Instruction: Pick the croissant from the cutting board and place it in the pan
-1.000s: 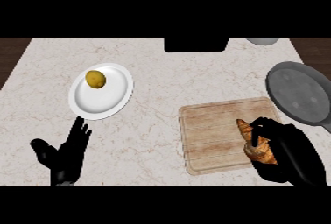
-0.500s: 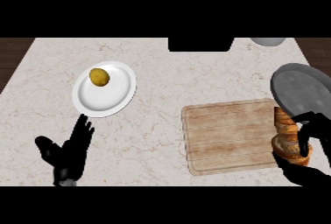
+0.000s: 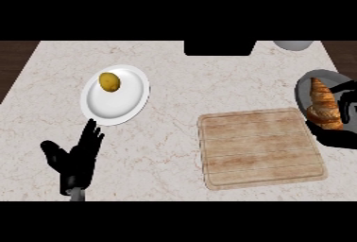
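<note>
The croissant [image 3: 323,102] sits over the dark pan [image 3: 307,86] at the counter's right edge, the right hand [image 3: 342,120] curled around its near end, apparently to set it down inside. The cutting board [image 3: 259,147] lies bare just left, leaving room to draw back; the left hand [image 3: 75,158] rests near-left, fingers straight.

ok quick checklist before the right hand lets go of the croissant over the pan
1. Croissant off the cutting board: ok.
2. Croissant over the pan: ok, it overlaps the grey inside.
3. Croissant resting on the pan floor: cannot tell from this steep view.
4. Right hand curled round the croissant: ok.
5. Left hand out of the way: ok, open and resting at the lower left.
6. Plate with its yellow food far from the pan: ok.
</note>
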Robot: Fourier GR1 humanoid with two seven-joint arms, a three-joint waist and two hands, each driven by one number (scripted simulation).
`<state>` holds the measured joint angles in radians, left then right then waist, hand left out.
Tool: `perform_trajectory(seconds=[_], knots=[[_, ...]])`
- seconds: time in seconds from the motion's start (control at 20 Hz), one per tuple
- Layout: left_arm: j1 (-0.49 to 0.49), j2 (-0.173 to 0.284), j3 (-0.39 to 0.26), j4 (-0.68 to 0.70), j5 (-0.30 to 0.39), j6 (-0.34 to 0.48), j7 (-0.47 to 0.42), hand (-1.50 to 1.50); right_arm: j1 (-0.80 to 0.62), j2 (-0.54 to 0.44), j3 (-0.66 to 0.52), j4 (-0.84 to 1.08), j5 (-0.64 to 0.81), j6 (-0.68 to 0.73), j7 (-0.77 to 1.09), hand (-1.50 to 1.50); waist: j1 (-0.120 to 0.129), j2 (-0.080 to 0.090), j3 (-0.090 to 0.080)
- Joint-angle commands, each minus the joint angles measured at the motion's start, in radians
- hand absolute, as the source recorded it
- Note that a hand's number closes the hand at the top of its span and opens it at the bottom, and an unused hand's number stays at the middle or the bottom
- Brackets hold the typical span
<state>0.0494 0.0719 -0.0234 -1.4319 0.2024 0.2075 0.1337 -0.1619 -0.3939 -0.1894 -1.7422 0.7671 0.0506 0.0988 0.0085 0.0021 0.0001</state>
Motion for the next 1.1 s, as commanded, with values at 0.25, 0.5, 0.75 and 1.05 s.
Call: perform_trajectory(seconds=[0.25,0.5,0.75,1.05], knots=[[0.002,-0.009,-0.019,0.002,-0.001,-0.031,-0.01,0.0,-0.299,-0.084,-0.105,0.669,0.072,-0.252,-0.264,1.5,0.026,0.008,0.002],[0.024,-0.008,-0.014,-0.012,-0.015,-0.014,-0.02,0.0,-0.43,-0.154,-0.206,1.005,-0.014,-0.296,-0.444,1.5,0.039,0.014,0.003],[-0.023,-0.008,-0.025,0.006,-0.011,-0.028,0.015,0.0,-0.542,-0.192,-0.249,1.242,-0.01,-0.369,-0.535,1.5,0.057,0.022,0.005],[-0.031,-0.021,-0.041,-0.008,-0.014,-0.035,-0.001,0.0,-0.563,-0.241,-0.186,1.392,0.108,-0.334,-0.455,-1.5,0.093,0.038,0.008]])
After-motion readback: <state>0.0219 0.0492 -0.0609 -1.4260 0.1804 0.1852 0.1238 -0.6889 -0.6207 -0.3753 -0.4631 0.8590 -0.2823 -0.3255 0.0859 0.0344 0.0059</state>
